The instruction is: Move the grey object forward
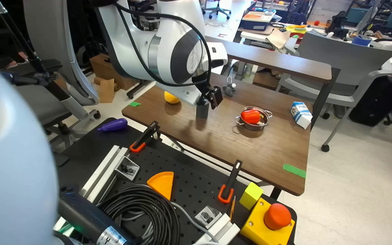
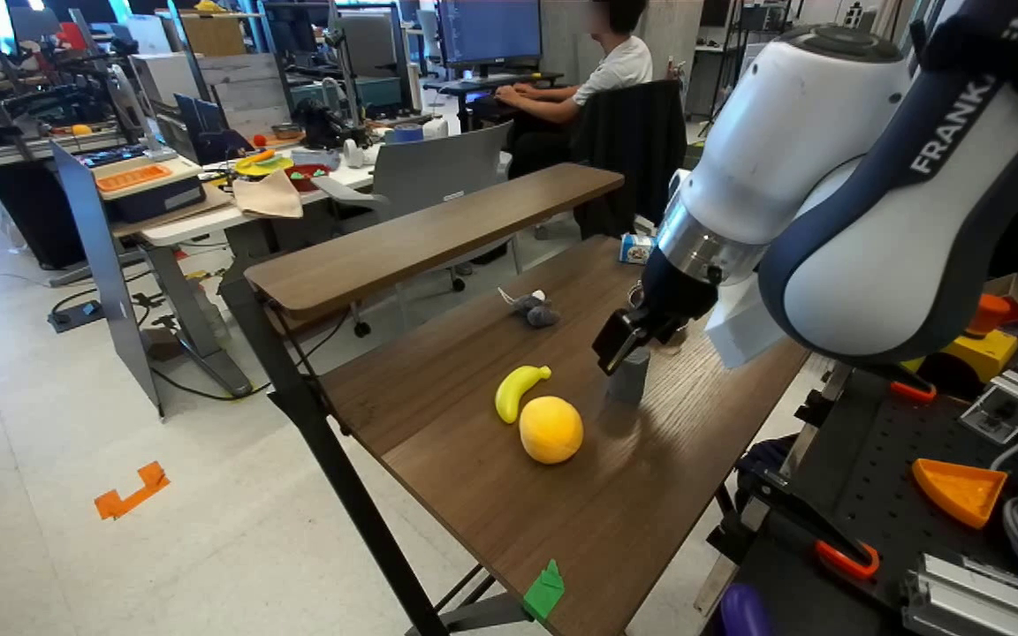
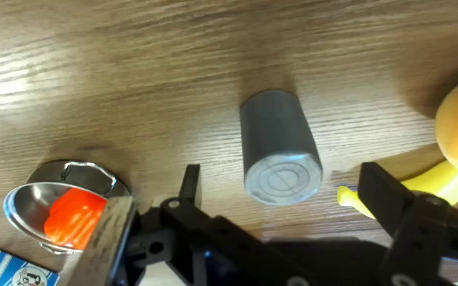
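Note:
The grey object (image 3: 274, 127) is a plain grey cylinder standing upright on the wooden table, its lighter top ringed with circles. It shows in both exterior views (image 1: 202, 111) (image 2: 629, 382), partly covered by the gripper. My gripper (image 3: 280, 171) is open and empty above it. In the wrist view its fingers lie to either side of the cylinder's top, apart from it and a little toward the lower edge of the picture. The gripper also shows in both exterior views (image 1: 210, 98) (image 2: 619, 343) just above the cylinder.
Near the cylinder are a yellow-orange fruit (image 2: 550, 430) and a banana (image 2: 516, 393). A metal pot (image 1: 254, 127) holds a red pepper (image 1: 250, 116). A grey plush toy (image 2: 534, 309) and a blue-white carton (image 1: 300, 114) lie farther off. A raised shelf (image 2: 438, 238) runs along one table side.

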### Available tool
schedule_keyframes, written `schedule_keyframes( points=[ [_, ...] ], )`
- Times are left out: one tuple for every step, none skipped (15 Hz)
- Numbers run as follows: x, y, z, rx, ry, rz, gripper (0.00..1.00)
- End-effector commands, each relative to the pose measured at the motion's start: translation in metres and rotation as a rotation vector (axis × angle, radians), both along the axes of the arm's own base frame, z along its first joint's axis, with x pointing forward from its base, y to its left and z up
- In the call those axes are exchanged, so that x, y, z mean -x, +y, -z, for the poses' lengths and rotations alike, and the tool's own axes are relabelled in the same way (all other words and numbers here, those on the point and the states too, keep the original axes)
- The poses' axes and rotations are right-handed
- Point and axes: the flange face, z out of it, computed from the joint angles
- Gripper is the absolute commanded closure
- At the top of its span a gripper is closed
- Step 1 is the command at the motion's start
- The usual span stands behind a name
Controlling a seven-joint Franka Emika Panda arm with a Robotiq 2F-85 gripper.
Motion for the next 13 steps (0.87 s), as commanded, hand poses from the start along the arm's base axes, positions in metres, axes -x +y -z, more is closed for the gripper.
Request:
schedule_keyframes(
  points=[
    [0.021, -0.009, -0.032, 0.004, -0.087, -0.023, 0.0],
    [0.026, -0.012, -0.039, 0.006, -0.103, -0.021, 0.0],
    [0.03, -0.014, -0.045, 0.005, -0.113, -0.017, 0.0],
    [0.033, -0.017, -0.049, 0.008, -0.117, -0.013, 0.0],
    [0.035, -0.02, -0.053, 0.009, -0.119, -0.002, 0.0],
    [0.036, -0.024, -0.054, 0.019, -0.106, 0.016, 0.0],
    [0.023, -0.019, -0.044, 0.011, -0.097, 0.006, 0.0],
    [0.024, -0.02, -0.046, 0.012, -0.098, 0.009, 0.0],
    [0.024, -0.02, -0.045, 0.012, -0.098, 0.009, 0.0],
    [0.024, -0.019, -0.045, 0.012, -0.097, 0.008, 0.0],
    [0.024, -0.019, -0.044, 0.013, -0.096, 0.007, 0.0],
    [0.024, -0.019, -0.044, 0.013, -0.096, 0.007, 0.0],
    [0.024, -0.019, -0.044, 0.013, -0.096, 0.007, 0.0]
  ],
)
